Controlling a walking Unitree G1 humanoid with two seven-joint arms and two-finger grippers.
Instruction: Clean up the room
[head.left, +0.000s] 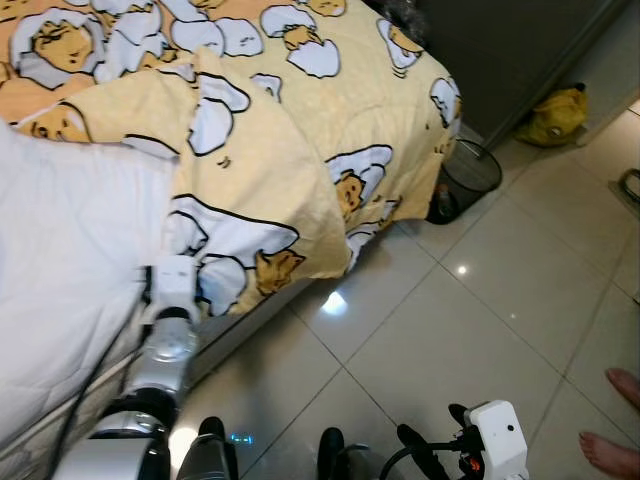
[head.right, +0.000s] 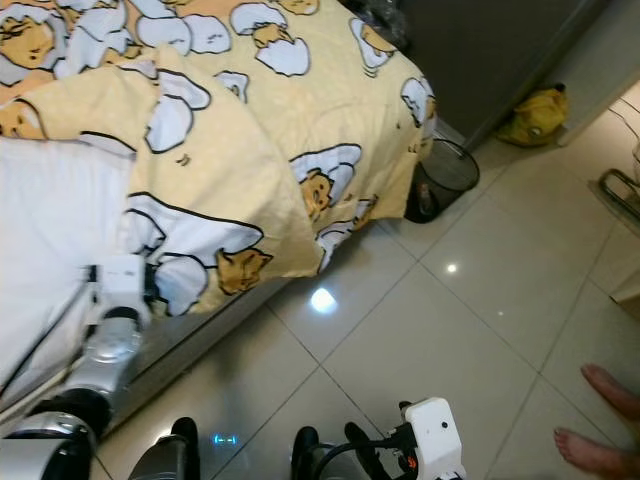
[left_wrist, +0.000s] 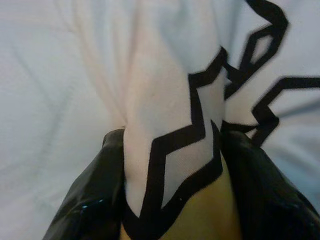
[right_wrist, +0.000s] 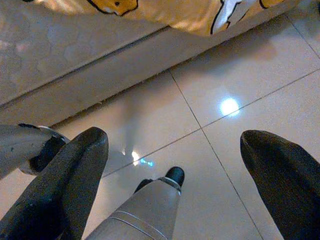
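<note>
A yellow quilt printed with white cartoon eggs lies across the bed, its edge folded back and hanging over the side. Beside it is the bare white sheet. My left gripper reaches up to the quilt's lower edge near the sheet. In the left wrist view the left gripper is shut on a fold of the quilt, white cloth with a black outline and yellow below. My right gripper hangs low over the tiled floor, its fingers wide apart and holding nothing; it is also at the bottom of the head view.
A black mesh waste bin stands at the bed's far corner. A yellow bag lies by a dark wardrobe. A person's bare feet are at the right edge. Glossy floor tiles stretch to the right of the bed.
</note>
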